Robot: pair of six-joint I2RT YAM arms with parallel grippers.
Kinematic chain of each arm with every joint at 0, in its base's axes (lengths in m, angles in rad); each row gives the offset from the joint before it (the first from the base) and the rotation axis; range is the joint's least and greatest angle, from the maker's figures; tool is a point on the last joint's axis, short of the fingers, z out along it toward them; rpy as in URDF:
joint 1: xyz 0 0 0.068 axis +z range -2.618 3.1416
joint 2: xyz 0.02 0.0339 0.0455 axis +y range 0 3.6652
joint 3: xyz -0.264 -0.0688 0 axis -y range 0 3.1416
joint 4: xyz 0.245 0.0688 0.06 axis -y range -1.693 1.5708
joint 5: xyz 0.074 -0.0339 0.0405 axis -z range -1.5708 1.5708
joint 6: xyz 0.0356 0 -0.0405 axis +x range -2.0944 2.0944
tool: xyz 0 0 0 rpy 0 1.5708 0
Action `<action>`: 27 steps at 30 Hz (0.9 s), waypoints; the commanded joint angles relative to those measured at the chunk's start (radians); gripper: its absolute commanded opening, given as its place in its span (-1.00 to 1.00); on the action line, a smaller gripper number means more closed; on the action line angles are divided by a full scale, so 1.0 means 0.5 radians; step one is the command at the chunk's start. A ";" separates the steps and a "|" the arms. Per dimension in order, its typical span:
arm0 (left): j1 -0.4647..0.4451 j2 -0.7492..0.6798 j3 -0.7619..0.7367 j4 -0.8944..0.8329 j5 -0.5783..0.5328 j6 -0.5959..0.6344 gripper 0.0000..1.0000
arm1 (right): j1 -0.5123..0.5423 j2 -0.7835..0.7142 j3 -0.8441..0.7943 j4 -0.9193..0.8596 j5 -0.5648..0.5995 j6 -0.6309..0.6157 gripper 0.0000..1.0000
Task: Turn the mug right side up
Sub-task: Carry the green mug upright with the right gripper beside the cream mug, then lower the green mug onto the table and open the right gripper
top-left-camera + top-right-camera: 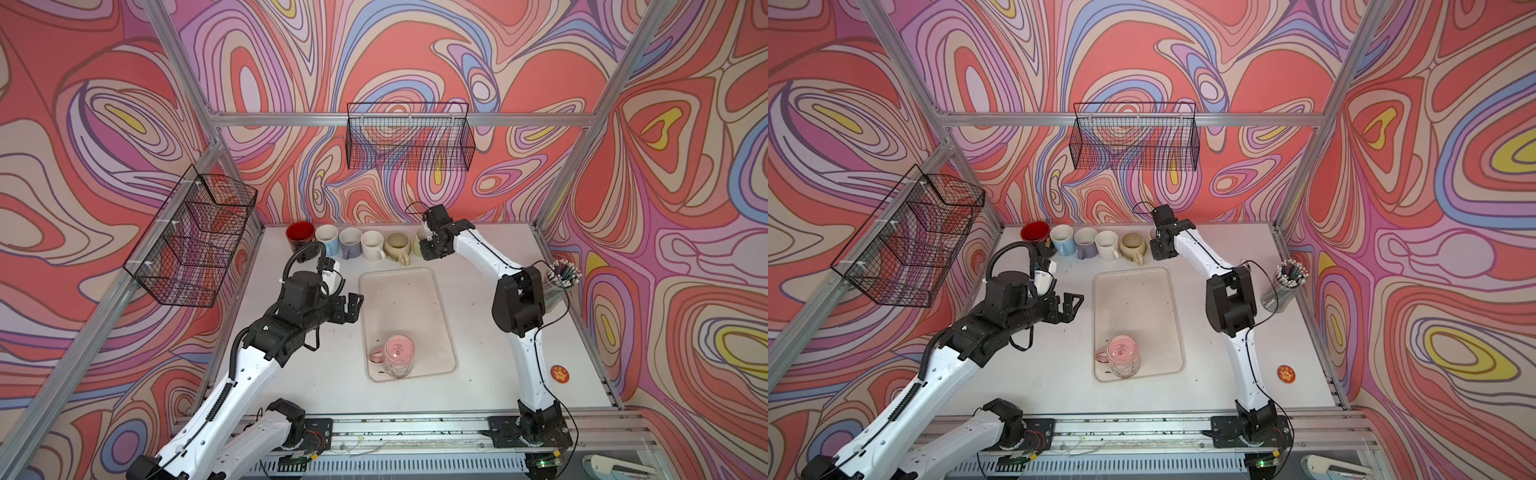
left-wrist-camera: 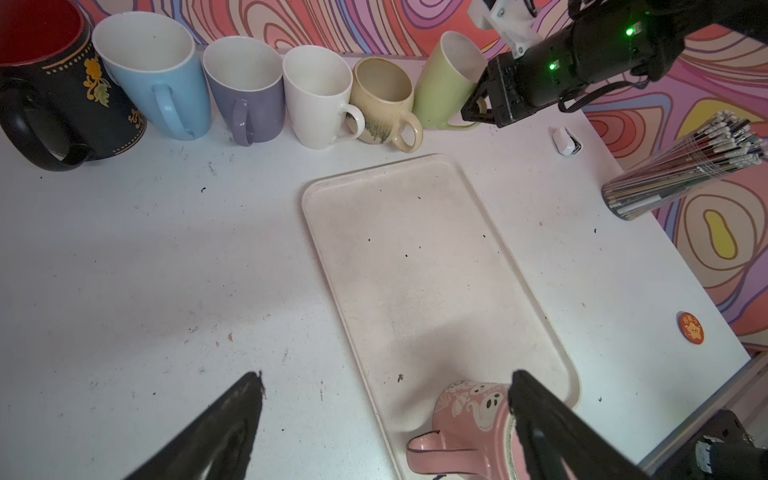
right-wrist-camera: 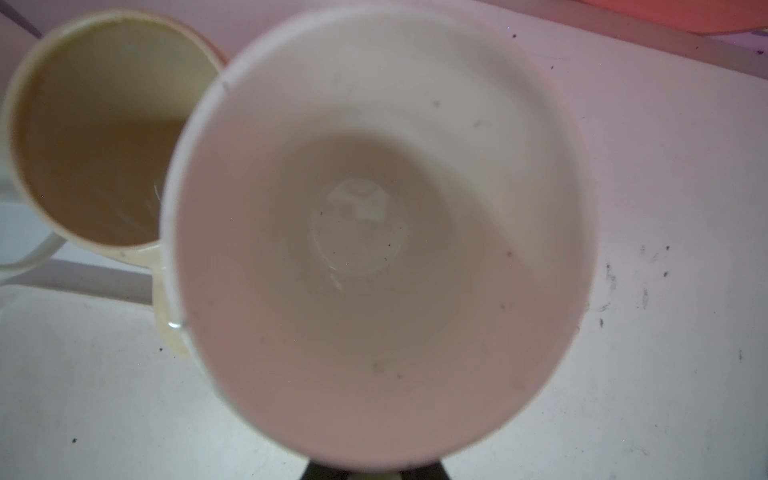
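Here, nearest to the arm bases, the pink mug (image 1: 397, 357) stands on the near end of the pale tray (image 1: 403, 291). Its mouth is down on the tray and its flat base points up, so its long axis is vertical. Its handle points toward the left arm's side. Besides the mug, the tray holds only a few dark specks.

A little farther, the left gripper (image 1: 355, 307) hangs above the white table (image 1: 478, 374), just beside the tray's left edge. Its jaws are spread wide and touch nothing.

On the right side of the table stands a clear cup (image 1: 559, 282) full of pens.

Along the far edge, five mugs stand in a row, mouth up: a black mug (image 1: 300, 237) with a red inside, a light blue mug (image 1: 327, 239), a purple mug (image 1: 350, 242), a white mug and a beige mug, with a green mug (image 2: 444, 83) held just above the table at the row's right end. Their insides show only bare walls. The right gripper (image 1: 430, 251) is over the green mug, its jaws pressed on the mug's handle.

Farthest, two wire baskets (image 1: 409, 137) (image 1: 195, 245) hang on the walls; I see nothing in them.
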 commanded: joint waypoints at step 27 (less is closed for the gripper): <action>0.007 0.034 -0.033 0.033 0.077 0.031 0.90 | 0.004 0.229 0.323 -0.045 0.046 -0.036 -1.00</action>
